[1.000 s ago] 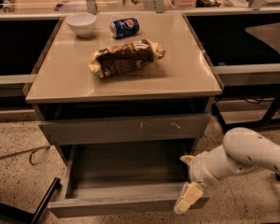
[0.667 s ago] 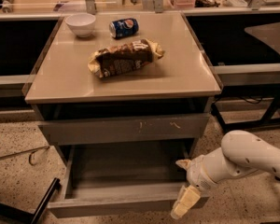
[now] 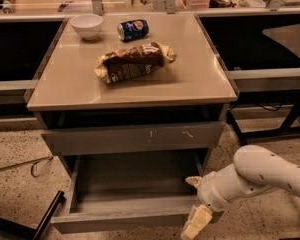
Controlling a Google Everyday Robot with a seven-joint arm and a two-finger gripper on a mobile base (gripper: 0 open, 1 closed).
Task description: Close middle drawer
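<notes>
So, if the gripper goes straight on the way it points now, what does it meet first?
The gripper, by the middle drawer's front corner, points down: probably the floor first; depth unclear.

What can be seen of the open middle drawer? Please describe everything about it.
The middle drawer is wide, shallow and grey, seemingly metal, with a plain flat front without a handle. It stands pulled far out, level, under the scratched drawer front and low above the speckled floor. Its grey tray interior shows, and I see nothing lying in it. The gripper is at the right end of its front; whether it touches cannot be told.
</notes>
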